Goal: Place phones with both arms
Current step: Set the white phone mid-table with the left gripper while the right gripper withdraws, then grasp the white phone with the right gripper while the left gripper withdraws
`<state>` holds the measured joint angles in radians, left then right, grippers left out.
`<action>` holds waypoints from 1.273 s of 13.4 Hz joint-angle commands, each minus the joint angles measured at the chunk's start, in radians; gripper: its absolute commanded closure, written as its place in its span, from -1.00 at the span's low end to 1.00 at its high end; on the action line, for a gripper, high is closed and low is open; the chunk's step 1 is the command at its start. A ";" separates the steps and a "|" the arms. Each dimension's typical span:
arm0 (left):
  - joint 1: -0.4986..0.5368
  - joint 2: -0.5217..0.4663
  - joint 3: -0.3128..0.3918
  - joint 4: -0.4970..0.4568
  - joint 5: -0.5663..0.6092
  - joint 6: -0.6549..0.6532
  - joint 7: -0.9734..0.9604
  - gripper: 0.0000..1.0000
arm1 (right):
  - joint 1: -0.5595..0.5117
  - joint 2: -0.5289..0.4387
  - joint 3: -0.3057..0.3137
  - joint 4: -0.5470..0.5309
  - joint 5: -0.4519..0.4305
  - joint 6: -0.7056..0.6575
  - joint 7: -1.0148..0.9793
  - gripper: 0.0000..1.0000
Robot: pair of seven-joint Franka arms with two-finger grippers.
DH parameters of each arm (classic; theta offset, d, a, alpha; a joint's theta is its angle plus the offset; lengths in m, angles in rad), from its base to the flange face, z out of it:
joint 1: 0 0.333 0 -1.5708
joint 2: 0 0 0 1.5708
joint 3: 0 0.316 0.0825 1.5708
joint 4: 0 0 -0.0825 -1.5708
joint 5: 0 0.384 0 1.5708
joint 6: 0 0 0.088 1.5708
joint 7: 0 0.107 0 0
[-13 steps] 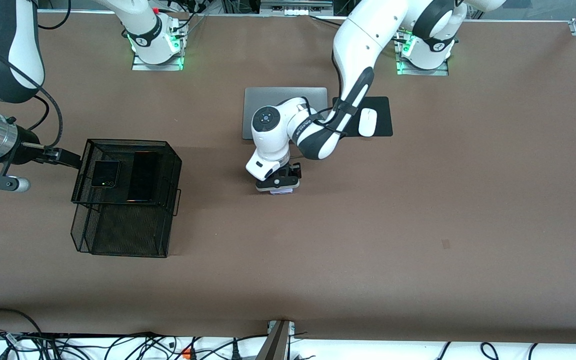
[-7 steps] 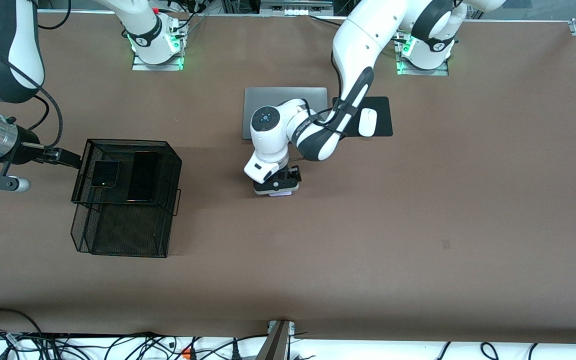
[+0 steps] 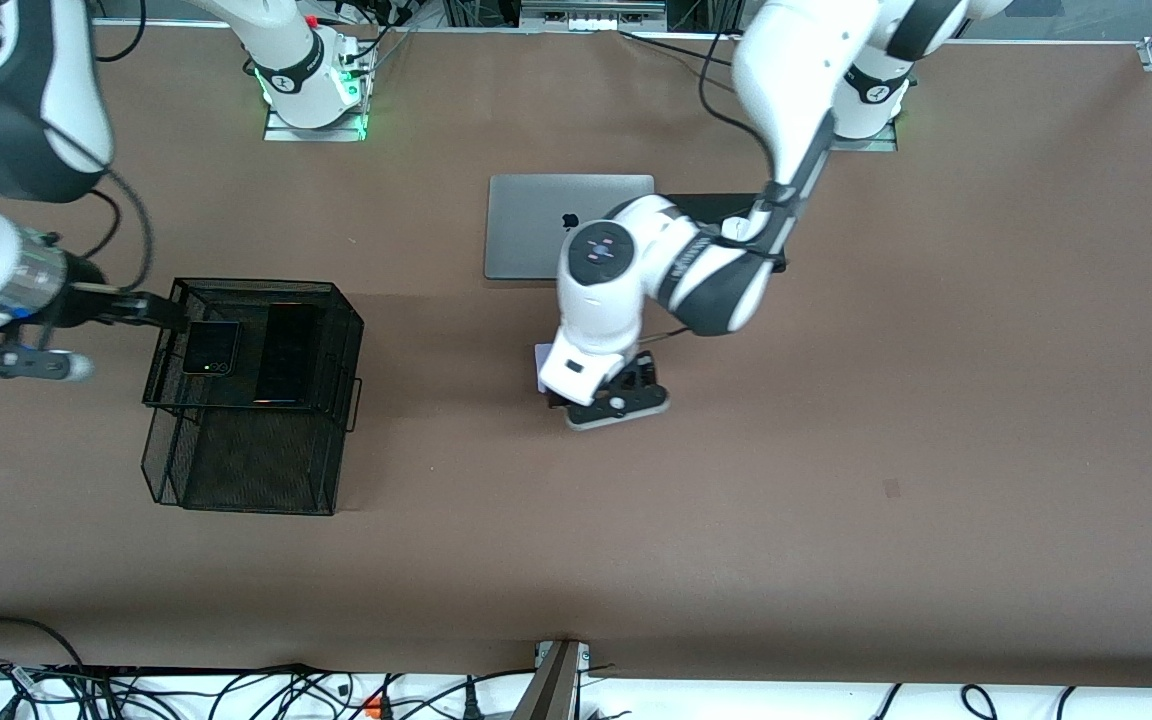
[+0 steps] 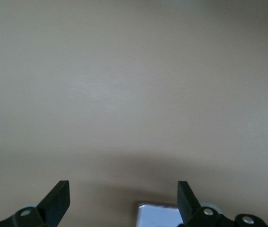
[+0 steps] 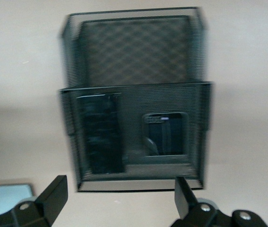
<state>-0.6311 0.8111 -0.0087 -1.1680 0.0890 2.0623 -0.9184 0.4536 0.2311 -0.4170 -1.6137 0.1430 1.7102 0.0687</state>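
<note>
While the right claw (image 3: 6, 350) moves, spread wide, beside the mesh basket (image 3: 336, 330) holding two black phones (image 3: 246, 350), the left claw (image 3: 608, 398), also spread empty, rises just beside the lilac phone (image 3: 542, 362) lying on the worktop (image 3: 836, 420), moving away from it

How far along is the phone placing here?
Done: the small black phone and long black phone lie in the mesh basket's upper tray. In hand: nothing; the open left gripper is rising away from the lilac phone on the table. Left: that phone. The open right gripper is on the move by the basket.

Prob. robotics lab: bolted arm bases (image 3: 314, 95), cables (image 3: 236, 690).
</note>
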 commanded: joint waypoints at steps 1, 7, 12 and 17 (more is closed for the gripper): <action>0.109 -0.195 -0.045 -0.244 -0.029 -0.040 0.117 -1.00 | 0.109 0.052 0.037 0.040 0.026 -0.014 0.081 -1.00; 0.315 -0.404 -0.034 -0.380 0.073 -0.235 0.304 -1.00 | 0.329 0.422 0.119 0.311 0.104 0.189 0.307 -1.00; 0.485 -0.559 -0.034 -0.374 0.071 -0.369 0.602 -1.00 | 0.436 0.655 0.132 0.354 0.099 0.472 0.379 -1.00; 0.597 -0.674 -0.040 -0.384 0.014 -0.474 0.824 -1.00 | 0.477 0.723 0.132 0.350 0.092 0.551 0.413 -1.00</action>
<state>-0.0780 0.2033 -0.0304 -1.5027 0.1413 1.6141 -0.1831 0.9186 0.9372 -0.2747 -1.2939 0.2261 2.2647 0.4681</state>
